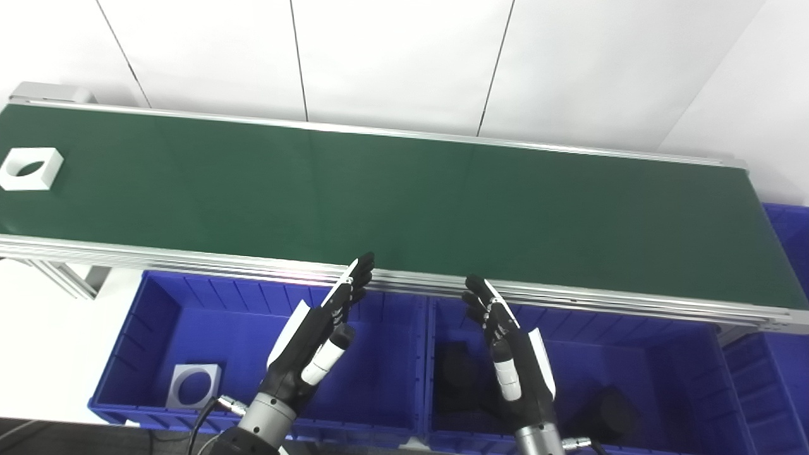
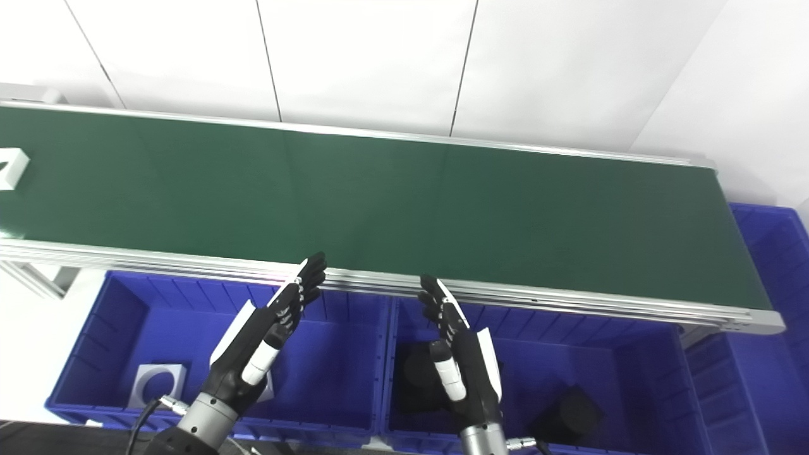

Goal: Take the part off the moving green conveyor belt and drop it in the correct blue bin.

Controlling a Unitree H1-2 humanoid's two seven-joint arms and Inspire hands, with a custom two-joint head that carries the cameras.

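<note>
White and square with a round hole, the part (image 1: 30,169) lies flat on the green conveyor belt (image 1: 404,202) at the far left of the frame. Both hands wait at lower centre over the blue bins, empty, fingers straight and apart. The left hand (image 1: 313,338) is nearer the part than the right hand (image 1: 512,357), though both are well apart from it.

Along the back, a white panelled wall (image 1: 404,57) with thin dark seams. A strip of dark table (image 1: 38,436) shows at the bottom left. Just past its far edge a white square block (image 1: 194,385) with a round hole lies flat. Farther right, two black cylinders (image 1: 458,373) (image 1: 610,414), apart from each other.
</note>
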